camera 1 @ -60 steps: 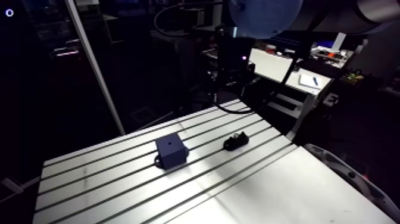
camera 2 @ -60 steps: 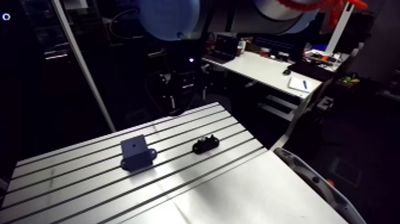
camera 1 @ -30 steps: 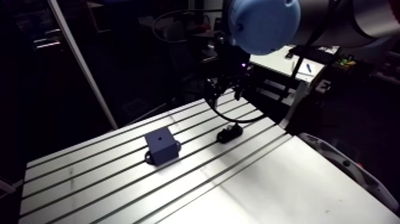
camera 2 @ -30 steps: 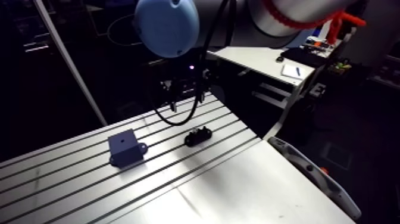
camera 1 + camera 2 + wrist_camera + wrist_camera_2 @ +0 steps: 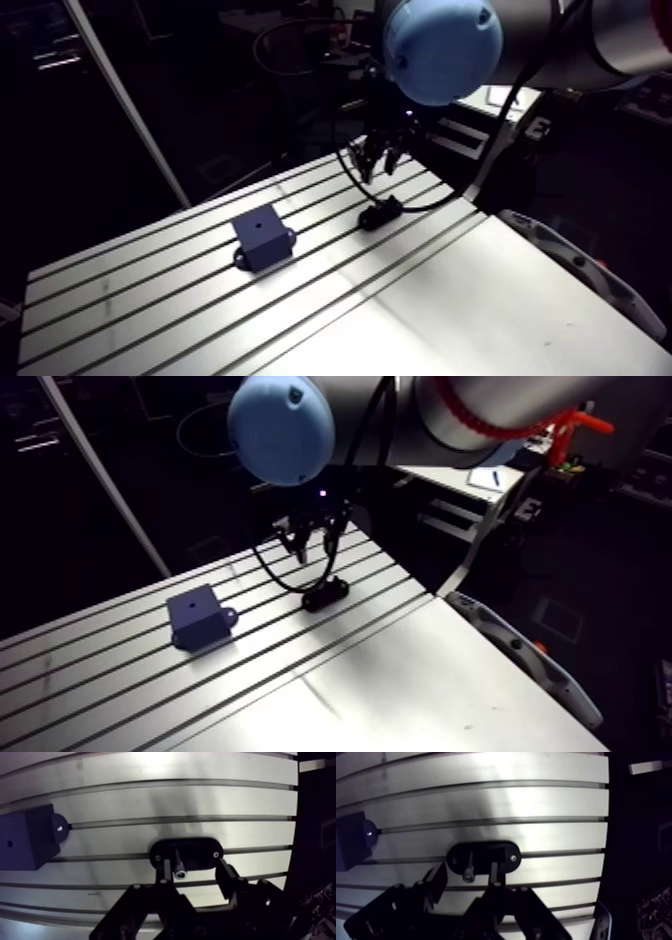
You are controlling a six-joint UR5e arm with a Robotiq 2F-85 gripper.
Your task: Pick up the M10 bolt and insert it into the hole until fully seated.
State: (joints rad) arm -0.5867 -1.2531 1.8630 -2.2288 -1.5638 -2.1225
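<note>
In the wrist view a small steel bolt [image 5: 178, 869] stands in a black oval holder [image 5: 200, 849] on the slotted table [image 5: 150, 802]. My gripper [image 5: 195, 872] hangs just above the holder with the bolt between its fingers [image 5: 226, 874]. The fingers are apart, one close beside the bolt, the other with a clear gap. A dark blue block [image 5: 25, 837] with a small hole on top sits off to one side. In the arm view the gripper [image 5: 378, 158] hovers over the holder [image 5: 381, 212], and the block [image 5: 260, 238] lies to its left.
The table's right edge runs close behind the holder, with a dark drop beyond it. A grey curved part [image 5: 590, 280] lies past the table's near right corner. A slanted pale pole [image 5: 120, 100] stands at the back left.
The arm view has shifted with the arm. The gripper has come down from higher up to just above the holder. Block and holder lie where they were.
</note>
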